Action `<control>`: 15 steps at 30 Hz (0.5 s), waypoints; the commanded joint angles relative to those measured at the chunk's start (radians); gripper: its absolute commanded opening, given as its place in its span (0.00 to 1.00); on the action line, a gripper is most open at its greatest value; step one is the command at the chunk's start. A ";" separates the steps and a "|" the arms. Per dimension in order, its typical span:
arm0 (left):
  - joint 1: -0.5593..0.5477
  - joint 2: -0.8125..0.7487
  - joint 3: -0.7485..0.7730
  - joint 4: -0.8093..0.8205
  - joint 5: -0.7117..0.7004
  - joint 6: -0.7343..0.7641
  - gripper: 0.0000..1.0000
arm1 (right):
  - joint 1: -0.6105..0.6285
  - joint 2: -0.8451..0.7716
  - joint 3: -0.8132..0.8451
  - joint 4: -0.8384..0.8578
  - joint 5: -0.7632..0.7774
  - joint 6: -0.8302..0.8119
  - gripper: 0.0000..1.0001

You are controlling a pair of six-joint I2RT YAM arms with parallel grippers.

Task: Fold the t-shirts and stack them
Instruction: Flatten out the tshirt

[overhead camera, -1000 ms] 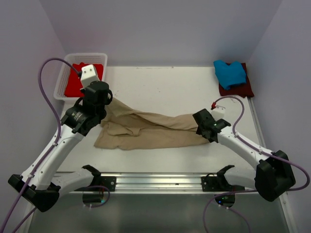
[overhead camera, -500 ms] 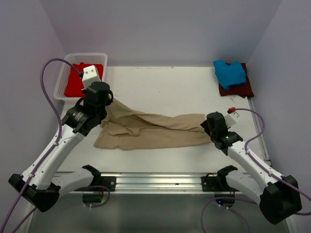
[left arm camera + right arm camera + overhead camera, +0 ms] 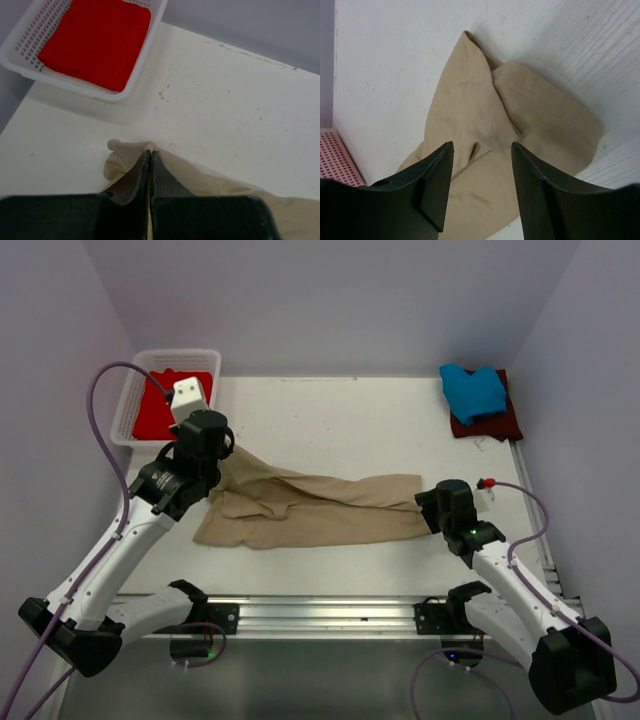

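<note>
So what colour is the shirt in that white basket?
The shirt is bright red; the left wrist view shows it best.

Tan t-shirt (image 3: pixel 310 510), red t-shirt (image 3: pixel 156 416), blue t-shirt (image 3: pixel 472 390) and maroon t-shirt (image 3: pixel 501 426); white lattice basket (image 3: pixel 180 354).

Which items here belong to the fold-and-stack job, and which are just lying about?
Job: tan shirt, blue shirt, maroon shirt, red shirt.
Lying about: basket, table.
</note>
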 commanded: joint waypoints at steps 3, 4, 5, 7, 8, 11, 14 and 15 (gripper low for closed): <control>0.009 -0.027 -0.009 0.024 -0.006 -0.012 0.00 | -0.036 0.107 -0.022 0.089 -0.106 0.060 0.53; 0.009 -0.029 -0.010 0.023 -0.006 -0.012 0.00 | -0.036 0.115 -0.022 0.088 -0.107 0.063 0.53; 0.010 -0.030 -0.010 0.024 -0.008 -0.012 0.00 | -0.036 0.117 -0.025 0.088 -0.104 0.063 0.53; 0.010 -0.035 -0.012 0.024 -0.011 -0.011 0.00 | -0.038 0.109 -0.032 0.088 -0.094 0.063 0.53; 0.010 -0.035 -0.012 0.024 -0.009 -0.012 0.00 | -0.038 0.101 -0.035 0.089 -0.091 0.063 0.53; 0.010 -0.035 -0.013 0.024 -0.011 -0.014 0.00 | -0.040 0.094 -0.036 0.086 -0.077 0.060 0.52; 0.010 -0.035 -0.015 0.026 -0.009 -0.012 0.00 | -0.040 0.101 -0.032 0.086 -0.058 0.051 0.47; 0.012 -0.033 -0.016 0.026 -0.008 -0.012 0.00 | -0.043 0.110 -0.030 0.089 -0.054 0.045 0.45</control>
